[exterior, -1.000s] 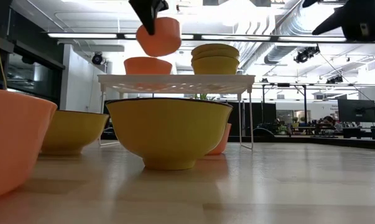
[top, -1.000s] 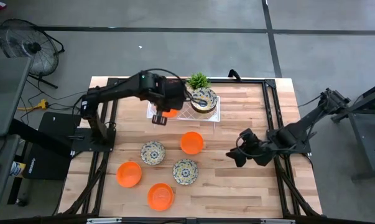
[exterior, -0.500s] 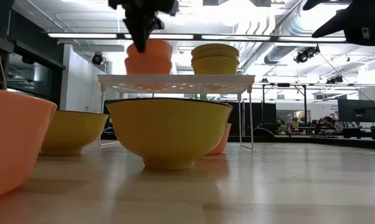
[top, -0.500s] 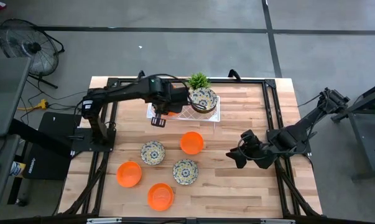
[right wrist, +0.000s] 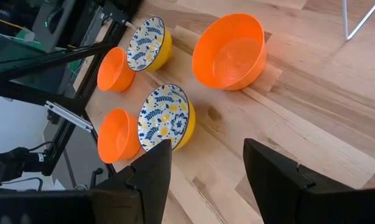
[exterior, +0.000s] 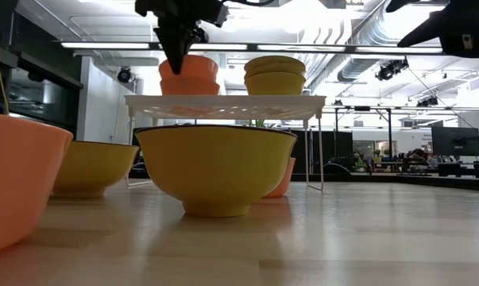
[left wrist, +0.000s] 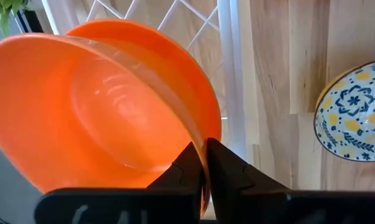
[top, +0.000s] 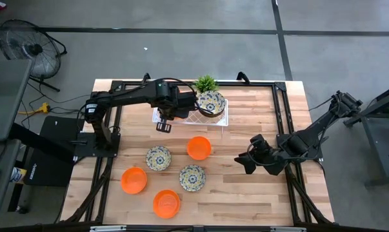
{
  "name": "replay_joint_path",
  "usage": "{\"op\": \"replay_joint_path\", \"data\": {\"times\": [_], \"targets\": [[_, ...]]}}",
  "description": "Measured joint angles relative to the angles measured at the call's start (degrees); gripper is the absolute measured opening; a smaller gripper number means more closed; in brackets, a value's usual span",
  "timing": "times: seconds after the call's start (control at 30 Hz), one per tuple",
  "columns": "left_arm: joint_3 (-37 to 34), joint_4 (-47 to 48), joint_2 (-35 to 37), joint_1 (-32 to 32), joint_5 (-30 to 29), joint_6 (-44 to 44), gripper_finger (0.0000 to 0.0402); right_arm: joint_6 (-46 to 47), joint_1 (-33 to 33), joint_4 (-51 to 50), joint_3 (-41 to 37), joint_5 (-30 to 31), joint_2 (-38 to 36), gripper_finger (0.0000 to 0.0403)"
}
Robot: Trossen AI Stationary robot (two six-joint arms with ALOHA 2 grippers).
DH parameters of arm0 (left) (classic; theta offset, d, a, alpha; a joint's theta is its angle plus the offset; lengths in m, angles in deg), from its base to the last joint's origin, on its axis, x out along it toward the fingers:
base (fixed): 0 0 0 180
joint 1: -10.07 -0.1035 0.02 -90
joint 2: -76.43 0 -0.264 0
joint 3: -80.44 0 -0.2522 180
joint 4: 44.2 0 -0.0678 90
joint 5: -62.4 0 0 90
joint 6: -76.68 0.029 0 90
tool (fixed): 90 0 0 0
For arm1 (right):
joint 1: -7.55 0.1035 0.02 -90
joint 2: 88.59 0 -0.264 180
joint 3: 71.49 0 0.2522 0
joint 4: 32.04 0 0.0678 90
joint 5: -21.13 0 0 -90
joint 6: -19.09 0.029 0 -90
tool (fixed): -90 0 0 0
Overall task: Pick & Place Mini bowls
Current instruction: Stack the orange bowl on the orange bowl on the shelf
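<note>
My left gripper is over the white lattice tray at the far middle, shut on an orange mini bowl. That bowl sits nested in a second orange bowl on the tray. Two stacked patterned bowls stand on the tray beside it. On the table rest three orange bowls and two patterned bowls. My right gripper is open and empty above the table's right part. My left gripper pinches the orange bowl's rim, one finger inside the bowl and one outside. The fingers come from above, pointing down. The bowl stands nearly upright, its bottom inside the other orange bowl on the tray.
A small green potted plant stands at the tray's far edge. The tray stands raised on thin legs. Bare wood lies between the table bowls and my right gripper.
My left gripper has gone down toward the tray with the orange bowl. The bowl hung tilted above the tray a second ago and now sits nested in the other orange bowl there.
</note>
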Motion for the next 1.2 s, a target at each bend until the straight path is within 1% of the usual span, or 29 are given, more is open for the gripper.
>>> {"op": "replay_joint_path", "data": {"times": [0.13,0.33,0.5,0.73,0.97,1.1,1.2], "targets": [[0.0,0.0,0.0,0.0,0.6,0.1,0.0037,-0.1,0.0,0.0,0.0,0.0,0.0,0.0188],[0.0,0.0,0.0,0.0,0.6,1.1,0.0083,-0.5,0.0,0.0,0.0,0.0,0.0,0.0188],[2.9,0.0,0.0,0.0,0.6,1.6,0.0108,-0.5,0.0,0.0,0.0,-0.2,0.0,0.0188],[7.9,0.0,0.1,0.0,1.1,1.6,0.0112,-0.5,0.0,0.0,0.0,-0.3,0.0,0.0188],[10.3,0.0,0.1,0.4,7.4,-0.3,0.0112,0.4,0.0,0.0,0.0,-0.8,0.0,0.0188],[10.9,0.0,0.1,2.9,8.4,-2.0,0.0112,1.1,0.0,0.0,0.0,-1.7,0.0,0.0188],[10.9,0.0,0.1,6.3,8.3,-4.5,0.0112,2.0,0.0,0.0,0.0,-1.7,0.1,0.0188]]}}
